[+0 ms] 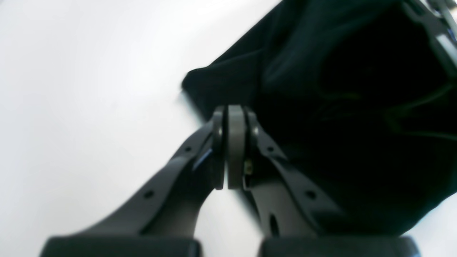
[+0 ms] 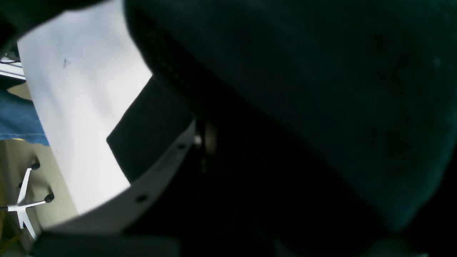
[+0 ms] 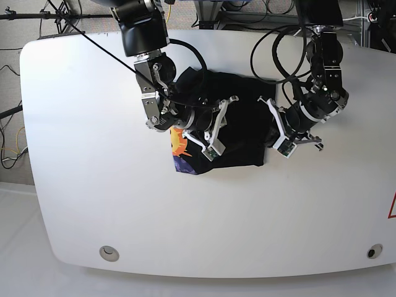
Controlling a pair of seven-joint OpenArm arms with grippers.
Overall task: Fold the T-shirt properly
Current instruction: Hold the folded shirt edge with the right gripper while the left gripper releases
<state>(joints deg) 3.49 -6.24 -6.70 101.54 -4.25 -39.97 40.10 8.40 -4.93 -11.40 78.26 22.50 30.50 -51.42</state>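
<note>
The black T-shirt (image 3: pixel 242 117) lies bunched at the table's middle, with a strip of its orange sun print (image 3: pixel 178 143) showing at its lower left edge. My right gripper (image 3: pixel 213 131) is on the shirt's left part. In the right wrist view the black cloth (image 2: pixel 303 89) drapes over the gripper, one dark finger (image 2: pixel 160 167) shows dimly near the centre line, and the other is hidden. My left gripper (image 3: pixel 279 133) is at the shirt's right edge. In the left wrist view its jaws (image 1: pixel 228 142) are pressed together just beside the cloth (image 1: pixel 339 107), with nothing seen between them.
The white table (image 3: pixel 93 154) extends widely on all sides of the shirt. Black cables (image 3: pixel 272 49) loop from both arms at the back. Beyond the table's edge, the right wrist view shows a white chair base (image 2: pixel 25 200) on the floor and blue cloth (image 2: pixel 18 117).
</note>
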